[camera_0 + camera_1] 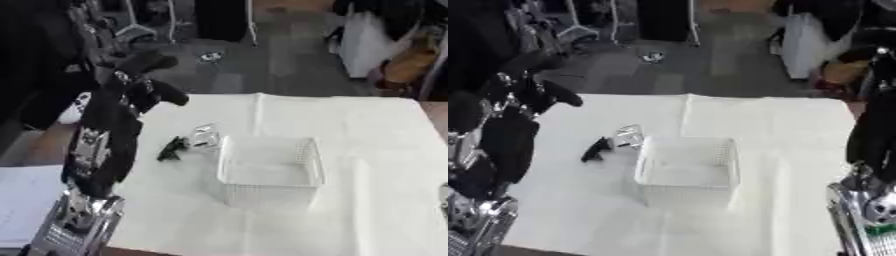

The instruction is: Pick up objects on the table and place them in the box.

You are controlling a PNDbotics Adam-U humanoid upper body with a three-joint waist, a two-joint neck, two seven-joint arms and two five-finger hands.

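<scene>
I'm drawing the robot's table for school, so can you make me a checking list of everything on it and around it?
Surface: table with a white cloth, a fold line running down it.
Job's things: white mesh box, looks empty; clear bottle with a black spray head lies just left of it, on the cloth.
Clutter: white sheet at the table's left edge.
Hands: left hand raised above the table's left side, holding nothing, fingers relaxed; right arm at the right edge, its hand raised.
Cables: nothing seen.
Surroundings: grey floor, dark stands and white furniture behind.
</scene>
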